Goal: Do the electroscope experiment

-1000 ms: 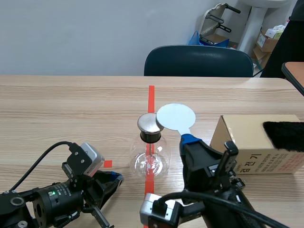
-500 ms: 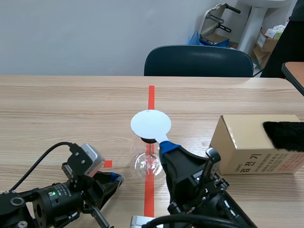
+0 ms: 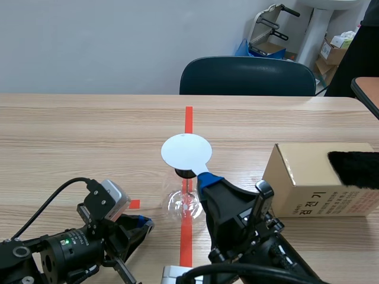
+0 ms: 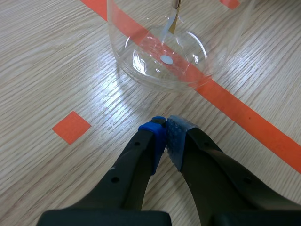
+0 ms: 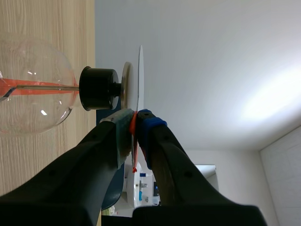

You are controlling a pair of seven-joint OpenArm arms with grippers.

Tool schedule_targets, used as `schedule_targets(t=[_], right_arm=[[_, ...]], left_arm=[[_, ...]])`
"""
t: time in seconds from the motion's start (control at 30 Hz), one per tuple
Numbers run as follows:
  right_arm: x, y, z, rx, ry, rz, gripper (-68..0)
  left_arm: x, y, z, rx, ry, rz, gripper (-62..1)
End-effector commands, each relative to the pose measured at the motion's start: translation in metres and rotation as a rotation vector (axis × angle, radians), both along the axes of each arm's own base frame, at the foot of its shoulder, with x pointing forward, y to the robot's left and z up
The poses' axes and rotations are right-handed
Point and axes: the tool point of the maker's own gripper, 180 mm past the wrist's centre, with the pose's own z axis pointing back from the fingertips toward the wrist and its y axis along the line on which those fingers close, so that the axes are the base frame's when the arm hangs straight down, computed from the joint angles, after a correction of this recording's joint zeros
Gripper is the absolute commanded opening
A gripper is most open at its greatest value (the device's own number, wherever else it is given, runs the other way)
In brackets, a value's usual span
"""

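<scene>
The electroscope, a clear round flask (image 3: 188,204) with a black stopper (image 3: 185,173), stands on the red tape line at mid-table. My right gripper (image 3: 204,179) is shut on the handle of a white disc (image 3: 186,152), which hovers flat over the flask's top and hides its metal plate. In the right wrist view the disc (image 5: 140,80) lies just off the metal plate (image 5: 126,87); contact cannot be told. My right gripper (image 5: 135,117) pinches the thin white handle (image 5: 134,141). My left gripper (image 3: 142,223) rests low, shut on nothing, just short of the flask (image 4: 162,52); its tips (image 4: 165,127) meet.
A cardboard box (image 3: 320,186) with black fur (image 3: 354,167) on top stands at the right. A dark chair (image 3: 247,76) sits behind the table's far edge. A small red tape square (image 4: 71,127) marks the table beside my left gripper.
My right arm carried the white disc leftward, from beside the metal plate to directly over it. The left arm has not moved.
</scene>
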Motion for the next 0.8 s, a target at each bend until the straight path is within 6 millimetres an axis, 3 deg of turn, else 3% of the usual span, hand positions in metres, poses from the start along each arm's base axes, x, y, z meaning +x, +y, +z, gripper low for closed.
schedule_targets(t=[0.0,0.53,0.77], right_arm=[[0.003,-0.002,0.007,-0.004,-0.034,0.007,-66.5],[0.004,-0.002,0.006,-0.007,-0.027,0.005,-66.5],[0.012,-0.014,0.007,-0.003,-0.027,-0.075,-66.5]], left_arm=[[0.001,-0.005,0.006,-0.025,-0.017,0.001,-58.2],[0.001,-0.004,0.006,-0.024,-0.016,0.001,-58.2],[0.001,-0.005,0.006,-0.025,-0.016,0.001,-58.2]])
